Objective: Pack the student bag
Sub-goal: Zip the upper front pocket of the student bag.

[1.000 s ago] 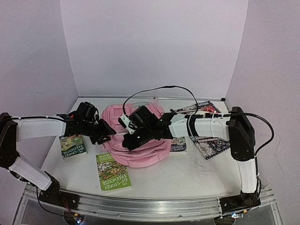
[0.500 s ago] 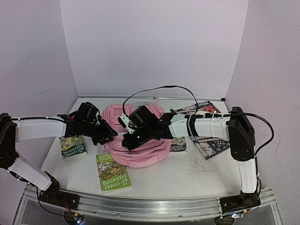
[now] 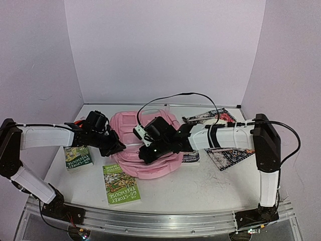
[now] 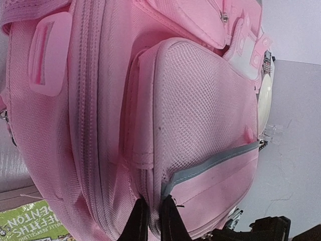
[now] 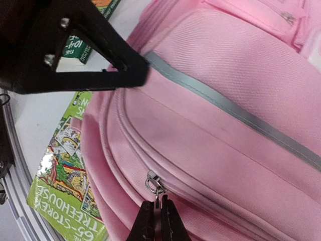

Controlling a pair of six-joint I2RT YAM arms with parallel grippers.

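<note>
The student bag [image 3: 150,165], pink and soft, lies flat in the middle of the table. My left gripper [image 3: 118,147] is at its left edge. In the left wrist view this gripper [image 4: 153,207] is shut on a fold of pink fabric beside the mesh pocket [image 4: 200,100] and its grey trim. My right gripper [image 3: 146,156] reaches over the bag from the right. Seen from the right wrist, this gripper [image 5: 156,205] is shut on the metal pull of a zip slider [image 5: 154,182] on the front pocket. The left gripper's black fingers [image 5: 125,68] press the bag's edge there.
A green "65-Storey Treehouse" book [image 3: 120,183] lies near the bag's front left. A second book [image 3: 77,156] sits under the left arm, a third [image 3: 191,157] under the right arm. Patterned sheets [image 3: 225,153] lie at the right. Purple walls enclose the table.
My left gripper has shut on the bag's fabric at its left edge. The right arm, still holding the zip pull, has shifted a little right and nearer.
</note>
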